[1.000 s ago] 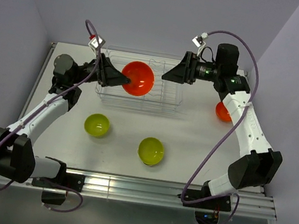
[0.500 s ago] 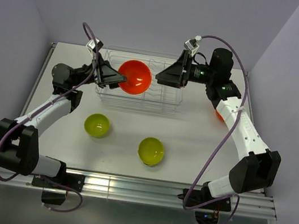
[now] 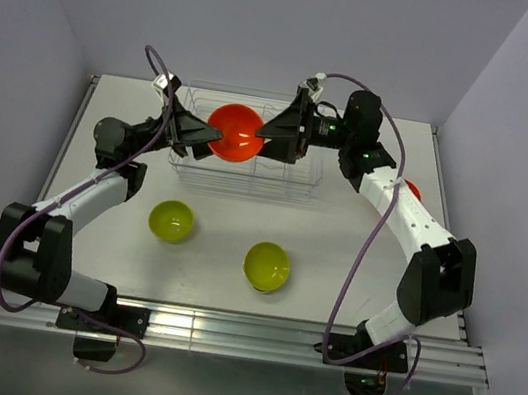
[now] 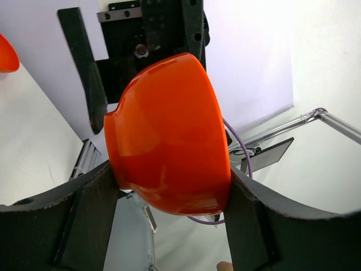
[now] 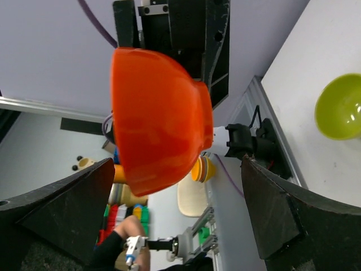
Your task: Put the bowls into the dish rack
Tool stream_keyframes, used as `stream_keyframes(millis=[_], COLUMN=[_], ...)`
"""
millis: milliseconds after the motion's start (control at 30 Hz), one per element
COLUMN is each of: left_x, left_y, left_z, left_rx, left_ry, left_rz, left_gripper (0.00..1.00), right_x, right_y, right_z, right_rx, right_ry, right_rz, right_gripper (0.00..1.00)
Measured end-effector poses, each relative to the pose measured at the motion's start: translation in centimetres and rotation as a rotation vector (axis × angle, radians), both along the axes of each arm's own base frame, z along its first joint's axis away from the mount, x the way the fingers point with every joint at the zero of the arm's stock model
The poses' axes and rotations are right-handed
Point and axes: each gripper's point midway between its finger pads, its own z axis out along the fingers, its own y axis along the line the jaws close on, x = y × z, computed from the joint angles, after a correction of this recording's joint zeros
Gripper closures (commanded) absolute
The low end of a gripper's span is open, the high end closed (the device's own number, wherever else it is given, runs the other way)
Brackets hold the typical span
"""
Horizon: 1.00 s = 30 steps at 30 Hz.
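Note:
My left gripper (image 3: 215, 139) is shut on an orange bowl (image 3: 235, 133) and holds it upright above the wire dish rack (image 3: 297, 179). In the left wrist view the bowl (image 4: 169, 135) is clamped between both fingers (image 4: 84, 197). My right gripper (image 3: 263, 132) is open and reaches the same bowl from the right. In the right wrist view the bowl (image 5: 158, 118) sits between the wide-open fingers (image 5: 62, 209) without touching them. Two lime-green bowls (image 3: 171, 220) (image 3: 267, 265) rest upright on the table. A second orange bowl (image 3: 409, 189) lies at the right, mostly hidden by the right arm.
The rack stands at the back middle of the white table (image 3: 338, 240), near the rear wall. Walls close in on the left, rear and right. Both arms stretch over the table's sides. A metal rail (image 3: 242, 331) runs along the near edge.
My right gripper has swung left over the rack, up to the orange bowl. My left gripper has carried the bowl slightly left and back.

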Motion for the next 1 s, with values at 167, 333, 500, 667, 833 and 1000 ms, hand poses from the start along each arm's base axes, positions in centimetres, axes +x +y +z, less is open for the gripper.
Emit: stream_keyframes(millis=[167, 333, 500, 667, 833, 1000], left_x=[0.1, 0.3, 0.4, 0.6, 0.7, 0.7], left_y=[0.1, 0.1, 0.1, 0.1, 0.1, 0.2], left_z=[-0.2, -0.1, -0.1, -0.3, -0.3, -0.1], left_rx=[-0.007, -0.014, -0.016, -0.014, -0.016, -0.026], left_ry=[0.026, 0.032, 0.034, 0.045, 0.049, 0.056], left_rz=[0.002, 0.010, 0.013, 0.015, 0.016, 0.018], left_gripper=[1.00, 1.00, 1.00, 1.00, 1.00, 1.00], right_x=[0.1, -0.2, -0.4, -0.4, -0.5, -0.9], right_y=[1.4, 2.0, 2.0, 2.4, 2.7, 3.1], right_z=[-0.8, 0.0, 0.6, 0.3, 0.0, 0.1], right_rx=[0.006, 0.036, 0.065, 0.072, 0.083, 0.114], right_ry=[0.069, 0.079, 0.092, 0.116, 0.126, 0.128], right_rz=[0.033, 0.050, 0.057, 0.066, 0.077, 0.097], right_gripper=[0.00, 0.00, 0.00, 0.00, 0.00, 0.04])
